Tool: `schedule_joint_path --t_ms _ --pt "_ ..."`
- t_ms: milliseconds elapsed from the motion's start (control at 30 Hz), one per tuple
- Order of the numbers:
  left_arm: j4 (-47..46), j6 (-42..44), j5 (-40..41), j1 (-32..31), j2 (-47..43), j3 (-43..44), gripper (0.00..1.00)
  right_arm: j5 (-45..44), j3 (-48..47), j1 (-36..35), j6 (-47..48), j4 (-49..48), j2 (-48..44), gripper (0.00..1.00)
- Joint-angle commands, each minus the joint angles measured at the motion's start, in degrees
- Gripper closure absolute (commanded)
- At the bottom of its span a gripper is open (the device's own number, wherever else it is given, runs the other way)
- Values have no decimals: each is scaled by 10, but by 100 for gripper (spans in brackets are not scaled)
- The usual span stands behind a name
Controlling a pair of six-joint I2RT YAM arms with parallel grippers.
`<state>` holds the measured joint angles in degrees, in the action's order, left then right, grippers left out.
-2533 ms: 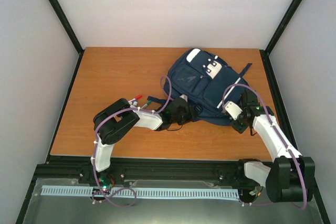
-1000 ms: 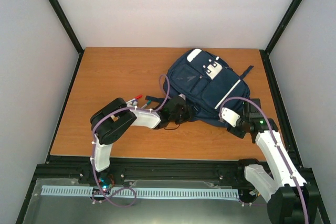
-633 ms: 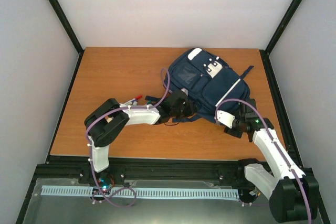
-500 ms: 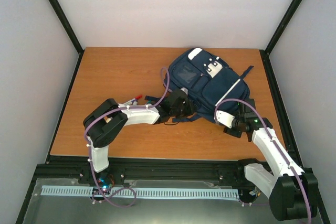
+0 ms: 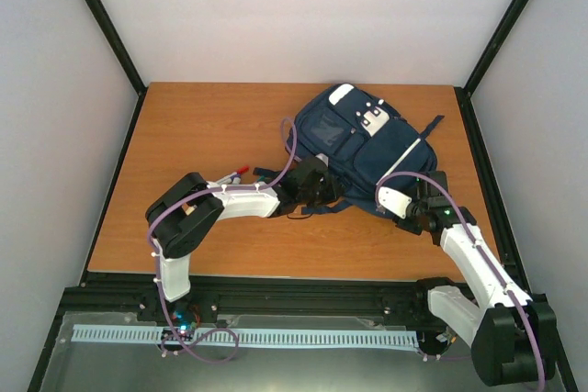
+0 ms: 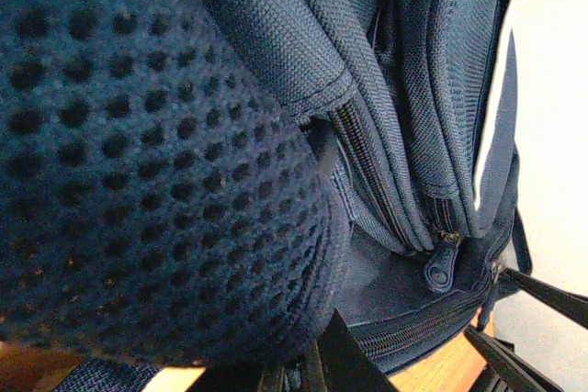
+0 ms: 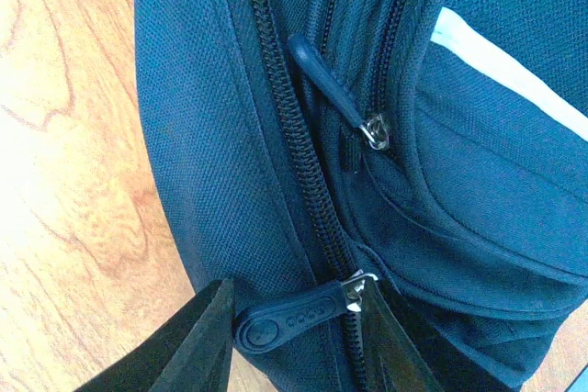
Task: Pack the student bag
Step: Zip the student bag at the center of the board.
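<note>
Right wrist: right tool [image 7: 296,323] ajar, astride zipper pull [image 7: 289,317] of student bag [image 7: 478,135]; left tool [image 5: 317,183] fully closed. Unzipping step, likely; next needs a pinch on the pull.

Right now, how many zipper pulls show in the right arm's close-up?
2. The lower zipper pull lies between the right gripper's fingers; the upper zipper pull sits higher on the student bag. More may be hidden.
</note>
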<state>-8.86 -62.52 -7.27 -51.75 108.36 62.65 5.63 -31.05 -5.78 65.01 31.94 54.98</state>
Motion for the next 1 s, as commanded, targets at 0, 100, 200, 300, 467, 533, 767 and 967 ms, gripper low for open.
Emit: schedule_joint_path --t_ms 0,100,200,300,467,533,767,967 --pt "-7 22 -2 3 -29 29 99 -15 6 -3 -13 -36 -6 62" --pt "-7 21 -2 4 -30 27 99 -32 2 -3 -22 -38 -4 66" --pt "-7 21 -2 6 -31 24 99 -36 -8 -3 -29 -25 -12 75" --pt "-8 22 -1 7 -32 23 99 -29 -20 -3 -35 -4 -25 84" --pt "-12 21 1 10 -31 12 99 -9 -42 -2 -60 45 -46 97" --pt "-14 19 2 12 -29 7 99 -2 -44 -1 -70 59 -52 97" --pt "-22 19 1 14 -19 -10 99 24 -45 24 -91 73 -31 97" --pt "-36 19 1 16 -6 -37 99 80 -79 111 -82 112 18 97"
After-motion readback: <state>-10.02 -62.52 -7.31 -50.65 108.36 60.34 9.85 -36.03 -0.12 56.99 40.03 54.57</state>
